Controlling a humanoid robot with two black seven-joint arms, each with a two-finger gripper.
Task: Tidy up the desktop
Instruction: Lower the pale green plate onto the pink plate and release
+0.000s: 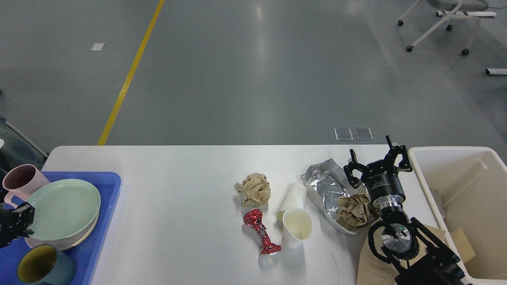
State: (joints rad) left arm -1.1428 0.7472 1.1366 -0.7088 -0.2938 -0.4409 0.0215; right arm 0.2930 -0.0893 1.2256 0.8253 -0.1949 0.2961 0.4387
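The desktop [178, 186] spreads white across the lower part of my view, and by my judgement the tidying is partly done. At its left end the blue tray [109, 186] already holds the crockery: a green plate [65, 208] stacked on a paler one, a pink mug [21, 180] behind it and a dark blue mug [45, 267] in front. The rubbish in the middle looks untouched: a crumpled brown paper ball [253, 189], a crushed red can [261, 233], two white paper cups [295, 215] touching each other, and a foil tray [324, 186] with a second brown paper wad [353, 209] lying in it. The cream bin [420, 174] at the right end has only a few scraps in it that I can make out, so most of the litter is left to move there. My right gripper [376, 158] hangs with its fingers spread and empty, between the foil tray and the bin's rim. My left gripper [18, 221] sits at the green plate's near-left rim, too dark and edge-on for me to tell whether it grips.
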